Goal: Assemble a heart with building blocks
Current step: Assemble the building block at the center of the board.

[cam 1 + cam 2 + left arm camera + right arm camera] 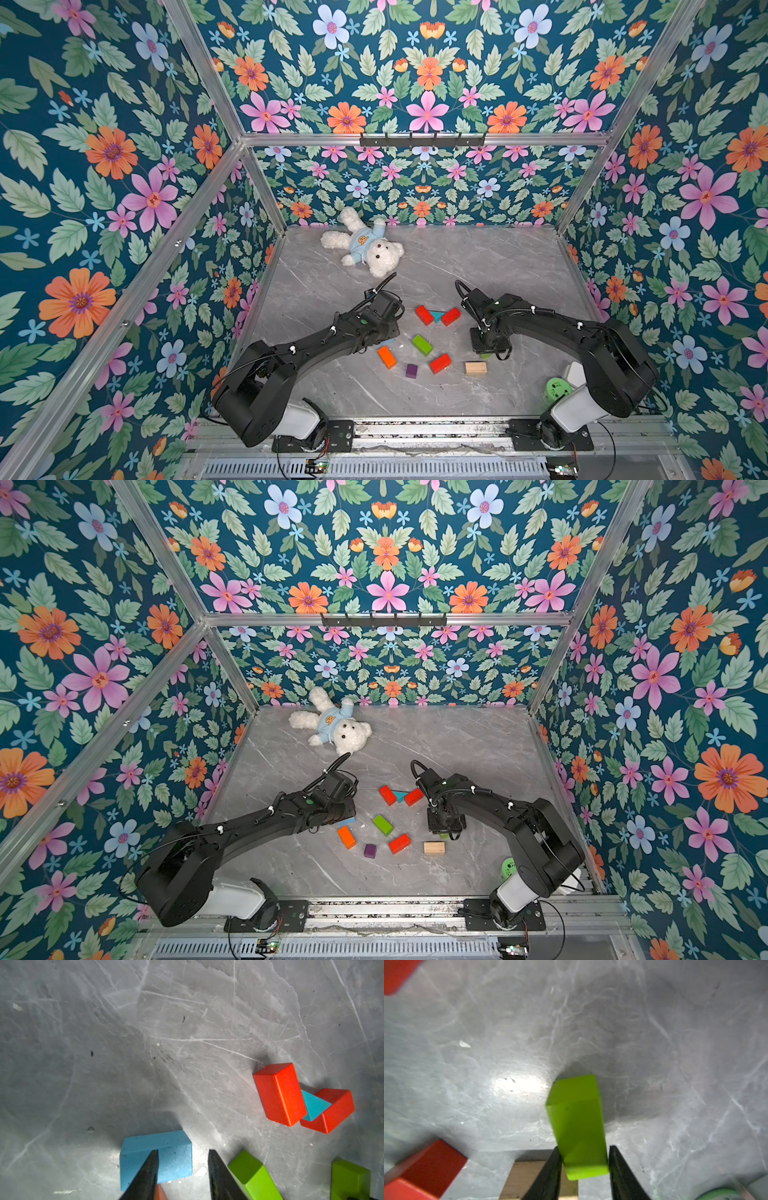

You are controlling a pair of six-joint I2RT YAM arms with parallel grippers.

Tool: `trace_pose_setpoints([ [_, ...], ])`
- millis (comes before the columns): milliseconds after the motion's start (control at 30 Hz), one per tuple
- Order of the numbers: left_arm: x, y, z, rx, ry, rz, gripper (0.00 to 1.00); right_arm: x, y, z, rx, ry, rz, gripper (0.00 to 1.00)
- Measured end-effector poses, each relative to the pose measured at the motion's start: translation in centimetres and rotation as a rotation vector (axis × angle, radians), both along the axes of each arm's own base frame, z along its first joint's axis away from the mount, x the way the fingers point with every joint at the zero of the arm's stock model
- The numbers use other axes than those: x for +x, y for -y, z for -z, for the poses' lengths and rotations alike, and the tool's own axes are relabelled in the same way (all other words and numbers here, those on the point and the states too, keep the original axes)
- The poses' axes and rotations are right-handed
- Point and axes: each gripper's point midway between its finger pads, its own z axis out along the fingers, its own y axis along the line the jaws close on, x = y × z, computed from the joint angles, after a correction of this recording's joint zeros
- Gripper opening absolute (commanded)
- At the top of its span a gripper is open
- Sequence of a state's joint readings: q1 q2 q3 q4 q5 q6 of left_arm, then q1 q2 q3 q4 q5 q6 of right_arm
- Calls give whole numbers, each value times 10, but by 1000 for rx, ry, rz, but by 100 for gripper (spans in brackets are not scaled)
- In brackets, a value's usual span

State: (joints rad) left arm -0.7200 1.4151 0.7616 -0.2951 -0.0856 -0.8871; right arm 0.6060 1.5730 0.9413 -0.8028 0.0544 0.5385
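Green building block [575, 1118] clamped in right end effector [584, 1147], left end effector [182, 1150] jaws apart

The tabletop [498, 266] is grey marble with pale veins. The walls [104, 166] are dark teal with orange, pink and pale-blue flowers among green leaves. The teddy bear [384, 255] is white, its shirt light blue. One red brick [424, 314] and a second red brick [451, 316] flank a teal triangle [436, 316]. Toward 6 o'clock from them: a green brick [422, 344], an orange brick [387, 357], a purple cube [411, 370], a third red brick [440, 363], a plain-wood brick [476, 368]. Wrist views add a light-blue brick [166, 1157] and a second green brick [577, 1126]. The perforated ball [557, 390] is green; the arms [291, 361] and fingers [145, 1180] are black.
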Motion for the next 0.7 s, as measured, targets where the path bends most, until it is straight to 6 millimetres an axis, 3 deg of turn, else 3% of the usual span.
trace_pose_setpoints([
  [133, 0, 0, 1, -2, 2, -1, 42, 8, -8, -1, 7, 8, -25, 23],
  [300, 0, -3, 5, -3, 0, -6, 42, 20, -34, 0, 13, 12, -102, 24],
  [500, 0, -3, 9, -7, -2, -10, 41, 27, -37, 6, -43, -9, -119, 49],
  [700, 5, 1, 9, -24, 12, -10, 41, 20, -24, 5, -77, -3, -44, 57],
])
